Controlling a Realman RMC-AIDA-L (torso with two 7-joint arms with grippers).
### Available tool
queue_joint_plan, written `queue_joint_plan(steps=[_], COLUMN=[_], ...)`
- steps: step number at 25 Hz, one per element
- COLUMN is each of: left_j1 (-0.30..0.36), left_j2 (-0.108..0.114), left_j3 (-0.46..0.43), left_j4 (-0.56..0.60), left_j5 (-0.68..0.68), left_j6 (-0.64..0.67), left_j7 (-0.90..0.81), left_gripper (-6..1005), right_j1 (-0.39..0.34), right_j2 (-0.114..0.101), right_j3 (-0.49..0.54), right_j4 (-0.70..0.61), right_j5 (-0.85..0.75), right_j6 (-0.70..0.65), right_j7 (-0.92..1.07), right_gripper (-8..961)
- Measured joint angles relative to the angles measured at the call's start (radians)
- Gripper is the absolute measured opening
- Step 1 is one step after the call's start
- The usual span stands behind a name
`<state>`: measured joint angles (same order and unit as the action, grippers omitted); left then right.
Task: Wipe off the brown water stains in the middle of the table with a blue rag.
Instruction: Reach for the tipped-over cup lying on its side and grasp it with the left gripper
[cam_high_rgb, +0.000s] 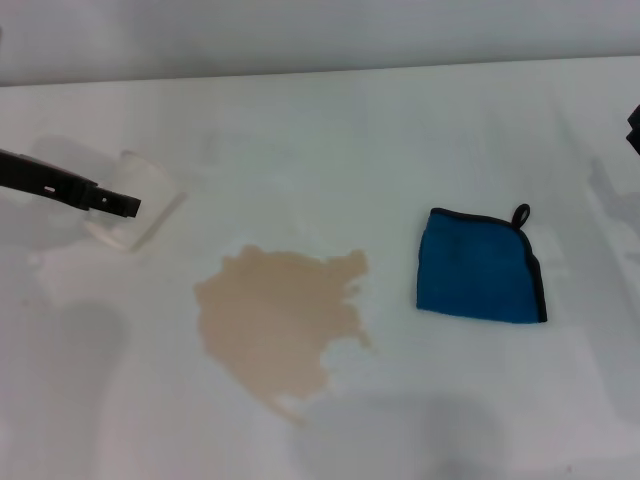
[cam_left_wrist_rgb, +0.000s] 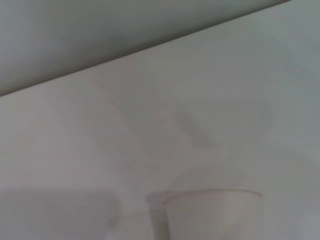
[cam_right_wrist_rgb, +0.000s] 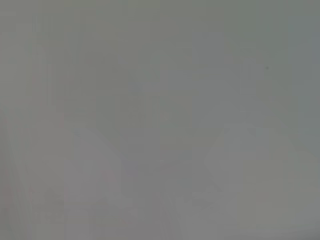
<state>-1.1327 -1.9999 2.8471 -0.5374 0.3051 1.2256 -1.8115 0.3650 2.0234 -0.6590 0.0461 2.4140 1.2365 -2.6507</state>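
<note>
1. Nothing of the wiping is done as far as I can see: the brown water stains (cam_high_rgb: 283, 322) lie whole and ragged-edged in the middle of the desk (cam_high_rgb: 400, 130)
2. The blue rag (cam_high_rgb: 481, 265) lies flat and untouched toward the desk's right edge, apart from the stains
3. My left hand (cam_high_rgb: 120, 203) reaches in from the left edge at a white paper cup (cam_high_rgb: 140, 200); I cannot tell whether its fingers are apart or together
4. My right hand (cam_high_rgb: 634, 128) barely shows at the right edge, state unclear
5. Left to do: pick up the rag, carry it over, and wipe the blotch
</note>
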Motion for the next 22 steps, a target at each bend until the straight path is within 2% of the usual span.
queue_joint_plan(steps=[13, 22], left_j1=[0.028, 0.027], left_j2=[-0.024, -0.021], left_j3=[-0.002, -0.002], left_j4=[0.017, 0.051], left_j5=[-0.004, -0.005], left_j6=[-0.094, -0.133], left_j7=[0.007, 0.012], left_gripper=[888, 887], right_j1=[0.001, 0.006], right_j2=[0.0, 0.0], right_j3=[0.001, 0.001], right_j4=[-0.002, -0.006], right_j5=[0.001, 0.0], right_j6=[0.0, 0.0], right_j7=[0.002, 0.003], right_gripper=[864, 864])
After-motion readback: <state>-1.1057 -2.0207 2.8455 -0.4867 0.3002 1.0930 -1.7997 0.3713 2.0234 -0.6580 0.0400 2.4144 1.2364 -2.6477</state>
